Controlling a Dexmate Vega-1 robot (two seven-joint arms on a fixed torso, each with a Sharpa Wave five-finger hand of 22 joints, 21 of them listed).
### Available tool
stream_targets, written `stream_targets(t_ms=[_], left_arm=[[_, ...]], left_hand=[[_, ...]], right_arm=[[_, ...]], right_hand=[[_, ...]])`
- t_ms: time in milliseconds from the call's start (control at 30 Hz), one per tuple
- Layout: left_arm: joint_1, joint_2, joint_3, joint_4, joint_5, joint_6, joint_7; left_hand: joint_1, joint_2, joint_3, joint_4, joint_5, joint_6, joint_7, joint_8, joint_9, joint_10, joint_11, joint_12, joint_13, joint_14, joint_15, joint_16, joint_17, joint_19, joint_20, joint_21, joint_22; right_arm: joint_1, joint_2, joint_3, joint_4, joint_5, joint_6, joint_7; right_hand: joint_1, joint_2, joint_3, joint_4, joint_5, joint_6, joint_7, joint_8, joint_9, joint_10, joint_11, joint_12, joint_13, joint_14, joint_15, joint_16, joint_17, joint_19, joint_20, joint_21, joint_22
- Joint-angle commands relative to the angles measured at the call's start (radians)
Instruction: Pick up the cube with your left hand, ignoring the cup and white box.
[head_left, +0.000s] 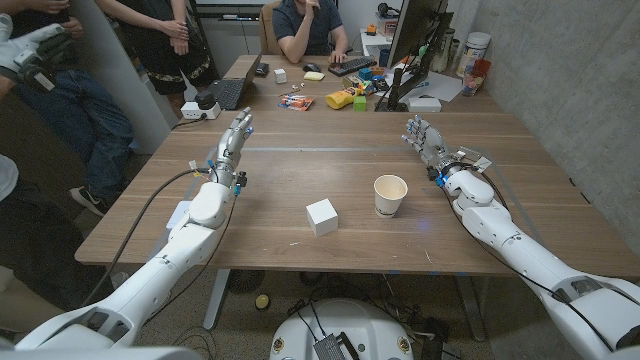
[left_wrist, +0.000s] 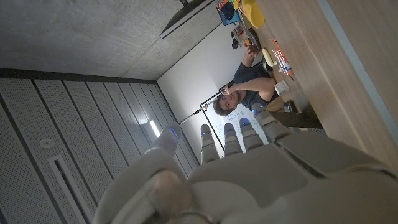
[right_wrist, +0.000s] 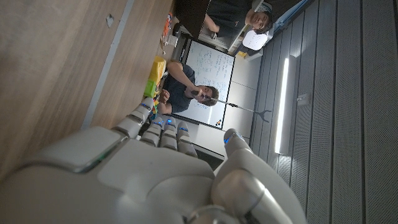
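A small white cube (head_left: 322, 216) sits on the wooden table (head_left: 300, 170) near its front middle. A white paper cup (head_left: 390, 195) stands upright just to the cube's right. My left hand (head_left: 231, 146) is at the table's left, well behind and left of the cube, fingers straight and apart, holding nothing. Seen from the left wrist camera, the left hand (left_wrist: 249, 168) is empty, fingers extended. My right hand (head_left: 428, 141) is at the right, beyond the cup, also spread and empty. The right hand (right_wrist: 155, 168) looks the same in its wrist view.
At the table's far end lie a laptop (head_left: 232, 90), a keyboard (head_left: 352, 66), a monitor (head_left: 415, 40), snack packets (head_left: 345, 98) and a small white box (head_left: 281, 75). A person (head_left: 310, 25) sits behind it; others stand at the far left.
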Motion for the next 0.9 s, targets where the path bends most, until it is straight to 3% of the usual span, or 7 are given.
stream_targets(t_ms=[33, 200, 333, 900], left_arm=[[-0.010, 0.017, 0.003, -0.044, 0.122, -0.023, 0.072], [-0.020, 0.024, 0.004, -0.058, 0.157, -0.013, 0.085], [-0.032, 0.027, 0.009, -0.056, 0.195, -0.014, 0.100], [-0.102, 0.062, 0.049, -0.037, 0.271, -0.078, 0.029]], left_hand=[[0.021, 0.001, 0.003, -0.014, -0.002, 0.017, -0.019, 0.002, 0.002, 0.013, -0.004, 0.003, 0.004, -0.007, -0.005, 0.002, 0.003, 0.003, -0.007, -0.001, 0.004], [0.046, 0.007, 0.007, -0.039, -0.003, 0.059, -0.056, 0.008, 0.003, 0.017, -0.017, 0.001, 0.004, -0.015, -0.010, -0.001, 0.003, -0.001, -0.001, -0.003, 0.005], [0.053, 0.009, 0.008, -0.048, -0.004, 0.072, -0.065, 0.008, 0.003, 0.023, -0.020, 0.001, 0.004, -0.012, -0.018, 0.000, 0.003, -0.001, 0.001, -0.003, 0.005], [0.069, 0.005, 0.001, -0.069, -0.005, 0.086, -0.073, 0.001, 0.004, 0.027, -0.035, -0.001, 0.005, -0.008, -0.033, 0.002, 0.003, 0.013, 0.019, 0.001, 0.005]], right_arm=[[0.008, 0.015, -0.001, 0.026, 0.015, 0.006, 0.025], [0.005, 0.020, 0.002, 0.030, 0.018, 0.012, 0.025], [0.007, 0.022, 0.002, 0.033, 0.017, 0.016, 0.023], [0.028, 0.037, -0.003, 0.061, 0.014, 0.021, 0.030]], right_hand=[[-0.002, -0.002, 0.002, 0.007, 0.007, 0.001, 0.007, 0.004, 0.004, 0.001, 0.009, 0.007, 0.003, 0.002, 0.009, 0.004, 0.004, 0.007, -0.002, 0.008, 0.004], [-0.003, -0.002, 0.002, 0.007, 0.008, 0.001, 0.007, 0.004, 0.004, 0.000, 0.010, 0.006, 0.003, 0.003, 0.009, 0.004, 0.004, 0.007, -0.002, 0.008, 0.004], [-0.003, -0.003, 0.001, 0.008, 0.008, 0.001, 0.008, 0.004, 0.004, 0.000, 0.010, 0.006, 0.003, 0.002, 0.010, 0.004, 0.004, 0.007, -0.001, 0.008, 0.004], [-0.006, -0.005, -0.001, 0.010, 0.008, 0.001, 0.008, 0.004, 0.004, 0.000, 0.009, 0.006, 0.003, 0.002, 0.009, 0.004, 0.003, 0.008, -0.002, 0.008, 0.004]])
